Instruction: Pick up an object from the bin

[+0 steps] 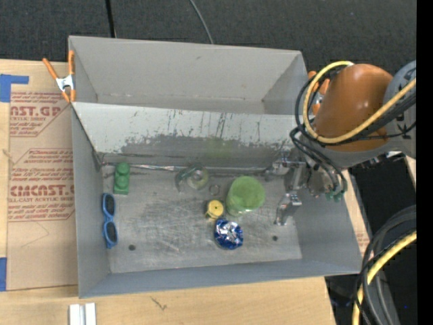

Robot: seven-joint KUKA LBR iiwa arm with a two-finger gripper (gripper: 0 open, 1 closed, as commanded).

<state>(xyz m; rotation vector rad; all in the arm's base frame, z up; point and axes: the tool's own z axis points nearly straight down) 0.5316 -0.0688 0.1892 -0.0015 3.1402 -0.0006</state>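
My gripper [287, 210] hangs low at the right side of the bin, its metal fingers pointing down with nothing seen between them. Just to its left lies a round green lid-like thing [245, 194]. A small yellow round piece [215, 209] sits left of that. A blue and white crumpled ball [229, 234] lies in front of the green thing, nearer the bin's front wall.
A green block figure [122, 179] stands at the far left by the back wall. A pair of blue toy sunglasses [108, 220] lies along the left wall. A small clear ring-like piece [197, 177] rests near the back wall.
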